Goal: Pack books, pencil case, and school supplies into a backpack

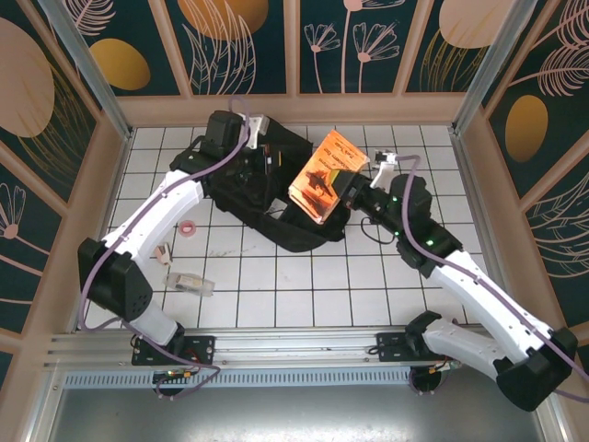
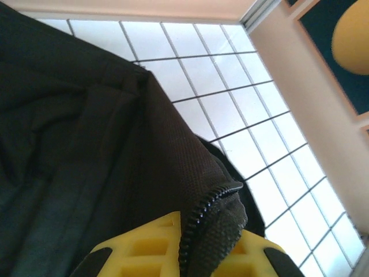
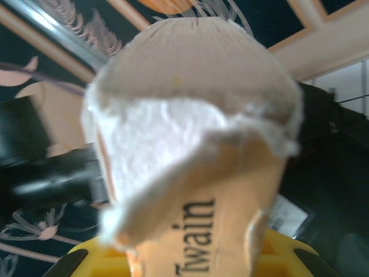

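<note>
The backpack [image 1: 293, 230] lies on the far middle of the white tiled table [image 1: 304, 285], a black crumpled heap with a strap end trailing toward the near side. The left arm reaches over its far left part. In the left wrist view the left gripper [image 2: 187, 257] is closed on the backpack's fabric [image 2: 86, 173]: a fold with a zipper edge is pinched between the yellow fingers [image 2: 144, 248] and rises from them.

The right gripper [image 1: 350, 191] clamps the book [image 1: 324, 175] by its near right edge. The book is off the table, tilted, with its orange cover facing up, and it sits over the right part of the backpack. From the right wrist the book [image 3: 190, 173] stands up out of the yellow fingers [image 3: 98, 262], its white pages fanned slightly and dark lettering reading "Twain" on the orange cover.

On the left of the table, well apart from the backpack, lies a pink tape roll [image 1: 190, 228]. Nearer still are two small pale items [image 1: 189, 281], too small to identify.
</note>
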Controlling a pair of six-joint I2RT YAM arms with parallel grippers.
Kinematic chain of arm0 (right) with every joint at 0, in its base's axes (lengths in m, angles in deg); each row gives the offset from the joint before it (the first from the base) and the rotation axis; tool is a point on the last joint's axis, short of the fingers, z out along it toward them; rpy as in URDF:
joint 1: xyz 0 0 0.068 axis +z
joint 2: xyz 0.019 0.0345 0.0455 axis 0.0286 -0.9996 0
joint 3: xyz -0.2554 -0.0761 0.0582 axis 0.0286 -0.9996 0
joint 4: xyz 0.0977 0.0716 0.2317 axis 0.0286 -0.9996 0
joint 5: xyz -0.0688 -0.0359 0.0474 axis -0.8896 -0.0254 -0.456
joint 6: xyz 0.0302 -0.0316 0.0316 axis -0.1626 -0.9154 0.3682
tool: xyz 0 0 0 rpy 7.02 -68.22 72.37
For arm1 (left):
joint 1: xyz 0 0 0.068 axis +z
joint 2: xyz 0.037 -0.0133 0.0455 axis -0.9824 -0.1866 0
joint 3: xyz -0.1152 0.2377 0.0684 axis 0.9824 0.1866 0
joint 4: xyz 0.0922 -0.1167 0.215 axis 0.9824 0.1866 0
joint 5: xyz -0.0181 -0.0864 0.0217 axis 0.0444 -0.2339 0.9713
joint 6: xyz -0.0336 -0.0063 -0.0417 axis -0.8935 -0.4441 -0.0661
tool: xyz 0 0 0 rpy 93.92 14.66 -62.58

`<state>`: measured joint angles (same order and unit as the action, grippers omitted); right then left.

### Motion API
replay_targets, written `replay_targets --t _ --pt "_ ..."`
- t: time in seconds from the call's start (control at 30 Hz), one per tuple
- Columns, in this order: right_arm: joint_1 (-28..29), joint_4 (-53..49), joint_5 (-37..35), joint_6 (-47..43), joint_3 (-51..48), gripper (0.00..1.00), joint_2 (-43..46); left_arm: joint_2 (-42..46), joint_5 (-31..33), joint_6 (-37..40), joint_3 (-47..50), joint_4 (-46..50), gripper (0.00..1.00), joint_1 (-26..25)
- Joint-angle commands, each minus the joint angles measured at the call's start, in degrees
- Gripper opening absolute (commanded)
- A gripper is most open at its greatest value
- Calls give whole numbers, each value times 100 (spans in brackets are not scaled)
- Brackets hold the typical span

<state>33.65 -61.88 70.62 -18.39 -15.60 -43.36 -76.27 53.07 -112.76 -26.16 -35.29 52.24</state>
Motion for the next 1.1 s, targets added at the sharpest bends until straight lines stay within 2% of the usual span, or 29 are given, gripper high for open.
replay_targets --t 0.0,0.13,0.27,0.47,0.7,0.97,1.07 --pt "-5 723 -723 111 -434 0 -311 445 -437 -353 -31 -745 0 20" --pt "250 1061 -929 140 -605 0 -985 464 -665 -597 -73 -816 0 20" --pt "395 1249 -541 262 -313 0 -1847 383 -1055 -905 -15 -1096 0 -4" --pt "293 1676 597 728 376 0 -2887 278 -1040 -970 -24 -1181 0 -240" --pt "-59 2893 1616 2336 693 0 -3978 315 -946 -1059 72 -1295 0 -352" --pt "-119 2621 337 3105 1631 0 -4879 368 -1027 -1135 178 -1388 0 -402" --pt "-121 2728 160 3423 2094 4 -5441 356 -1012 -1158 212 -1406 0 -399"
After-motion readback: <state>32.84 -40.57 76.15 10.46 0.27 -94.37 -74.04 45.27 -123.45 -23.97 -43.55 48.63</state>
